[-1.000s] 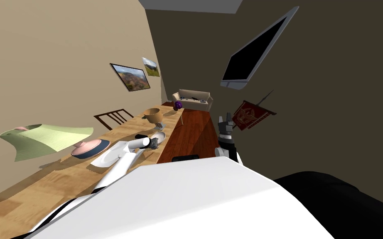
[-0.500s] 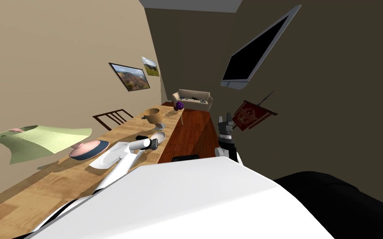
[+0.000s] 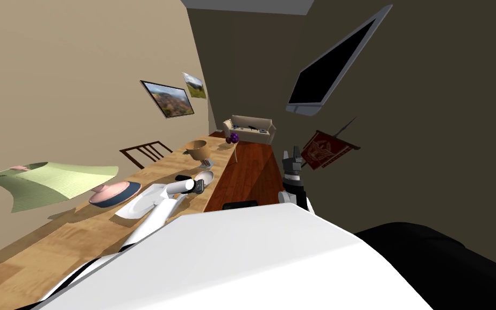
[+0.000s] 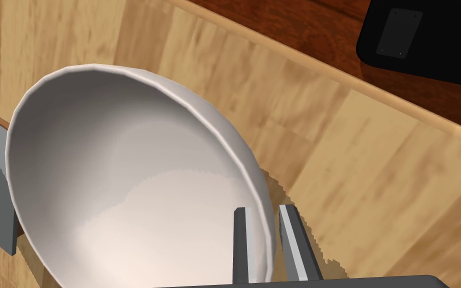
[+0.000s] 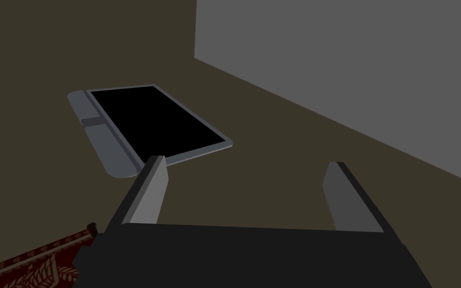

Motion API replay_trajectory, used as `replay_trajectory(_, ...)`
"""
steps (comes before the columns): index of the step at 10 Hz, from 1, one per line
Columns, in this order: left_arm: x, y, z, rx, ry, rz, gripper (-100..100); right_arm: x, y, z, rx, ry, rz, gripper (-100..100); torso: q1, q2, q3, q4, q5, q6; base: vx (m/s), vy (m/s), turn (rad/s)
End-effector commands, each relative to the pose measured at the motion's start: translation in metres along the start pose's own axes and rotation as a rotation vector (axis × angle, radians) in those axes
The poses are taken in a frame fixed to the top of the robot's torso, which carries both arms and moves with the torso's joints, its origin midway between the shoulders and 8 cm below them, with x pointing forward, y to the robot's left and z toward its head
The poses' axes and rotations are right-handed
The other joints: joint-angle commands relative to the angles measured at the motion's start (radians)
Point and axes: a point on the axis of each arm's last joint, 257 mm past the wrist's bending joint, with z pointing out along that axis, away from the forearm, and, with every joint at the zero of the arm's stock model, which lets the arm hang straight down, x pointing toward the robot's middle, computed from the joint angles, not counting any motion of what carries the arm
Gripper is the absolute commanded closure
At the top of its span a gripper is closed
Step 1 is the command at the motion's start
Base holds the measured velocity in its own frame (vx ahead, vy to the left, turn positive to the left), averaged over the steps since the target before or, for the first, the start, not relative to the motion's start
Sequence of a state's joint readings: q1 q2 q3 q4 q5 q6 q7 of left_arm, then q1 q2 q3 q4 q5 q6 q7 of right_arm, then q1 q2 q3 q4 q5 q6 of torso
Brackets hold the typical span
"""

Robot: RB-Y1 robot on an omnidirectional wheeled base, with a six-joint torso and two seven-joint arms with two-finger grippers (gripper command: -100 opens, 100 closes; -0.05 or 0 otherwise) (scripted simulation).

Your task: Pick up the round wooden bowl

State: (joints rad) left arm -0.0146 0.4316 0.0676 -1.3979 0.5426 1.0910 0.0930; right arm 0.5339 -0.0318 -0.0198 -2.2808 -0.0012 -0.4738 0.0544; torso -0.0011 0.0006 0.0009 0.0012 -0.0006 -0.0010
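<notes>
White bowl [image 4: 124, 175] is pinched at its rim by left gripper [image 4: 264, 209], jaws narrow, near wooden table [image 4: 374, 165] edge. Right gripper [image 5: 247, 162] is held wide, empty.

This is a home, a living and dining room in one. A long wooden desk [image 3: 80, 231] carries tableware, a white bowl [image 4: 124, 175] and a pink table lamp with a green shade, with a chair [image 3: 146, 152] beside it. Framed landscape pictures [image 3: 168, 99] and a flat television [image 3: 333, 64] hang on the walls, and a sofa [image 3: 249, 129] stands at the far end.
</notes>
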Motion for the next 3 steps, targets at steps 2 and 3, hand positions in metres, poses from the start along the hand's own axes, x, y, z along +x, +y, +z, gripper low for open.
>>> replay_trajectory(2,0.0001,-0.0044,-0.0046,0.000,0.000,0.001,100,0.0000,0.0000,0.0000,0.000,0.000,0.000,0,-0.001,0.001,0.001,0.000,0.000,0.000,-0.026,-0.015,0.012)
replay_trajectory(3,0.0001,-0.0044,-0.0051,-0.002,0.000,0.001,0,0.0000,0.0000,0.0000,0.000,0.000,0.000,0,0.000,0.001,0.001,0.000,0.000,0.000,0.000,0.000,0.000)
